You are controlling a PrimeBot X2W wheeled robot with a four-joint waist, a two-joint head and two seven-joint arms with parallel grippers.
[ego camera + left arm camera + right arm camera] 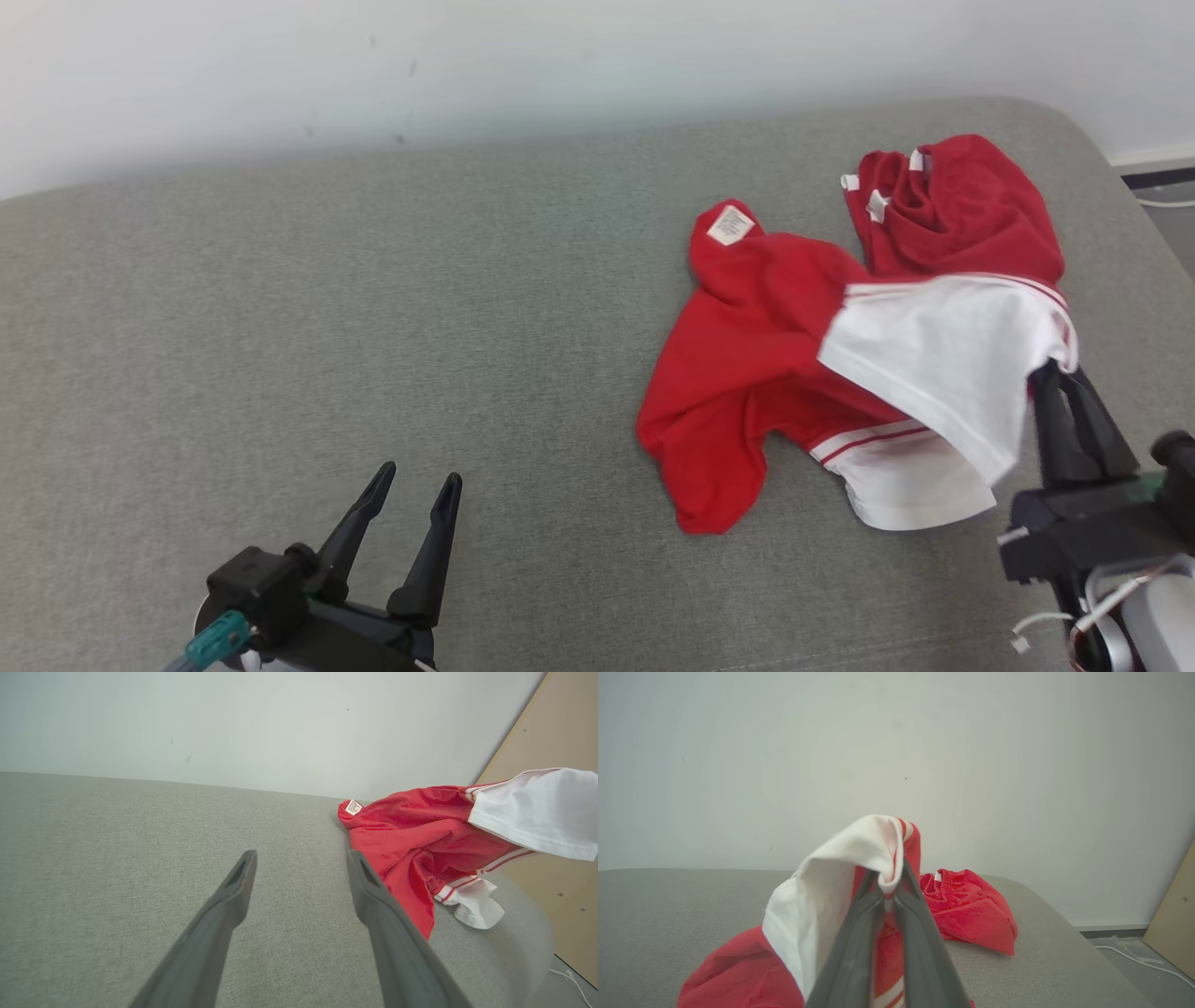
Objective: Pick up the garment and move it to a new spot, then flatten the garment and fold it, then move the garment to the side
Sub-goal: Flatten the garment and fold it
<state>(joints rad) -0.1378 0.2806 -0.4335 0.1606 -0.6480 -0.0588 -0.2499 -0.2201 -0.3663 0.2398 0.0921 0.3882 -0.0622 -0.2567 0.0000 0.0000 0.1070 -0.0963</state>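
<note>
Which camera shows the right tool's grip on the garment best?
The right wrist view: the right tool is shut on a white-and-red fold of the garment, seen close. In the head view, draped white cloth hides the pinch. The left wrist view shows the garment's raised white part at its right edge.

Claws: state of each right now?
Left claw: open, holding nothing.
Right claw: closed on the garment, gripping its white section.

Garment (747, 364): red, white panels, red-white striped trim. Couch (373, 308): grey. Wall (467, 56): white.
</note>
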